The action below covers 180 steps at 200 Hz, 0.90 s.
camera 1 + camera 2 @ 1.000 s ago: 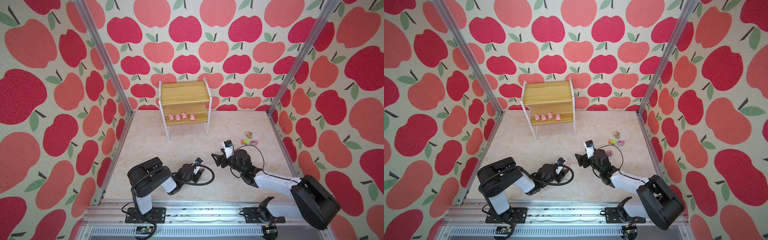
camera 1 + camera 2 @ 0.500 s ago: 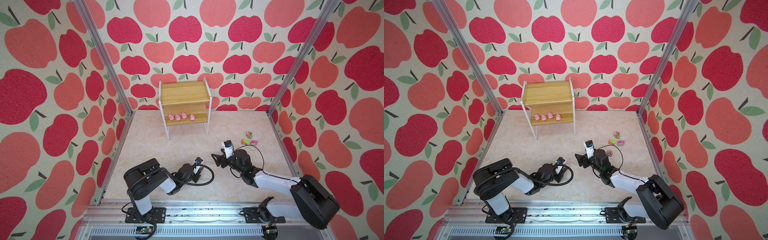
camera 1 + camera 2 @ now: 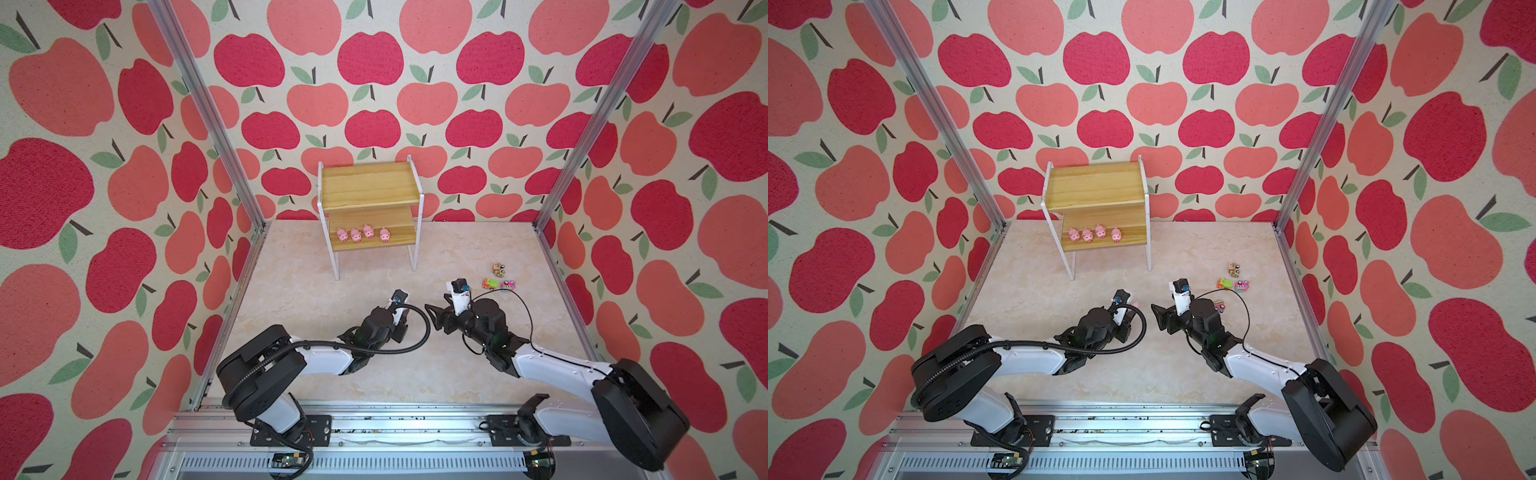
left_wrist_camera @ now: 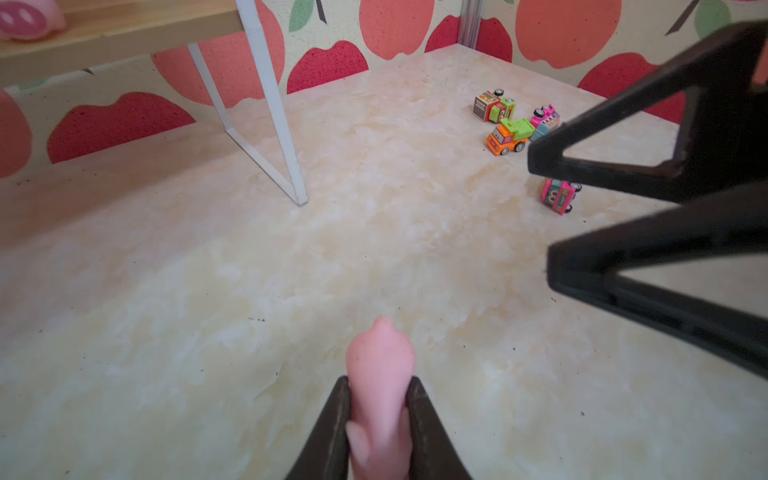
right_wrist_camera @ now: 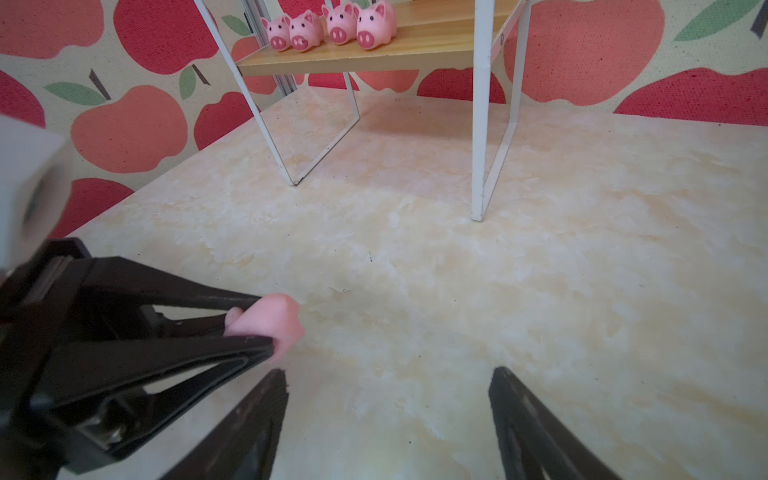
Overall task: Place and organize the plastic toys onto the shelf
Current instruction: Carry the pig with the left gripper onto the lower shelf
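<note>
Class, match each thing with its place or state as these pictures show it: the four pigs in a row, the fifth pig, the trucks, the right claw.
Things
1. four pigs
2. fifth pig
3. trucks
4. right claw

Places and states
A. on the table, right of the shelf
B. open and empty
C. on the shelf's lower board
D. gripped by the left claw

Pairs: 1-C, 2-D, 3-A, 4-B
</note>
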{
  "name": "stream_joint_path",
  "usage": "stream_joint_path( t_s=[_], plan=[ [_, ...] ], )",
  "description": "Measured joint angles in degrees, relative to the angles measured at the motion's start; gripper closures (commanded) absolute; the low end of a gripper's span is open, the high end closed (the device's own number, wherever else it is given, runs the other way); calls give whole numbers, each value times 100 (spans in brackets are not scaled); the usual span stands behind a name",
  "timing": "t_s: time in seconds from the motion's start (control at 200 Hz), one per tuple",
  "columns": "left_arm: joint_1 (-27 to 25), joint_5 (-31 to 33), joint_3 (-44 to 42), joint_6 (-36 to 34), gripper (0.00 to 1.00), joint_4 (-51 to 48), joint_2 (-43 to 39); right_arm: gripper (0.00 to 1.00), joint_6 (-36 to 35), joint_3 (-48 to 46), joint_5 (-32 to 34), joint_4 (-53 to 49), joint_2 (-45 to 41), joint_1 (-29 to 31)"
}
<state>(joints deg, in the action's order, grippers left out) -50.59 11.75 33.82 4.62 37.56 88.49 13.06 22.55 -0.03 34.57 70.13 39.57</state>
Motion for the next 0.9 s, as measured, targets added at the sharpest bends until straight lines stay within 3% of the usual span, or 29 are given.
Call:
stream_joint_path(
  t_s=[0.425, 0.9],
  plan=[
    [872, 160, 2002, 584, 76, -1641, 122, 20, -87, -118, 149, -125, -503, 0],
    [1121, 321, 3598, 756, 76, -2356, 1189, 20, -111, -170, 144, -173, -686, 0]
  ],
)
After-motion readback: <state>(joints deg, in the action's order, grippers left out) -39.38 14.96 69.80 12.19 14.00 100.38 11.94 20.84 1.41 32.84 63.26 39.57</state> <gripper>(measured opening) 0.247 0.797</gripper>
